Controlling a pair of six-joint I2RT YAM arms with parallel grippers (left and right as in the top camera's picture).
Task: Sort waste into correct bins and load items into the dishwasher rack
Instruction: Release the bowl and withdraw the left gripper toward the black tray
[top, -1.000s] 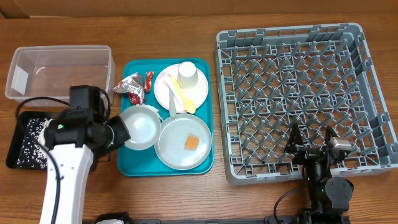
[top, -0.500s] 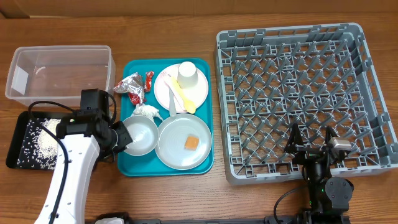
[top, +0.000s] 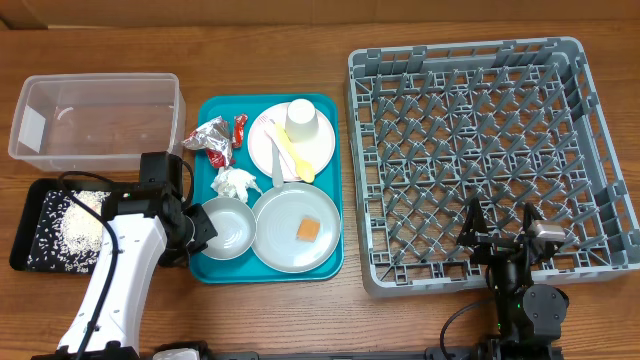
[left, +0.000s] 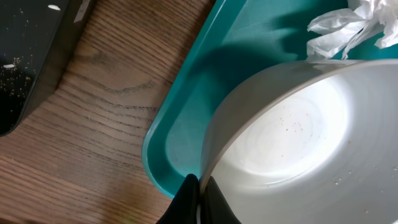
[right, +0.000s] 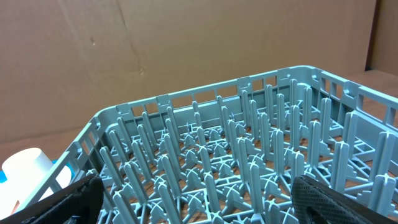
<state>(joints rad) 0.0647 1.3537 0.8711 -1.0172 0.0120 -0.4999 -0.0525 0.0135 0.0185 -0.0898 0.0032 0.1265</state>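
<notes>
My left gripper (top: 201, 232) (left: 200, 194) is shut on the left rim of the small grey-white bowl (top: 229, 228) (left: 298, 134), at the front left corner of the teal tray (top: 268, 268) (left: 186, 106). The bowl looks empty apart from specks. The white napkin (top: 233, 181) (left: 348, 25) lies just behind it. Foil wrappers (top: 213, 137) lie at the tray's back left. The white cup (top: 303, 120) and yellow spoon (top: 293, 156) sit on the white plate (top: 322, 150). The grey plate (top: 285, 245) holds the orange cube (top: 308, 229). Rice (top: 75, 225) lies in the black tray (top: 22, 235). My right gripper (top: 505, 240) (right: 199, 205) is open over the rack's (top: 490, 150) front edge.
The clear tub (top: 95, 120) stands behind the black tray, with nothing visible in it. The black tray's corner also shows in the left wrist view (left: 31, 62). The rack pegs (right: 249, 155) fill the right wrist view, with the cup (right: 31, 168) far left. Bare wood lies along the front edge.
My left arm has drawn the bowl toward the tray's front left corner and levelled it. The napkin behind it has come into view. The right arm has not moved.
</notes>
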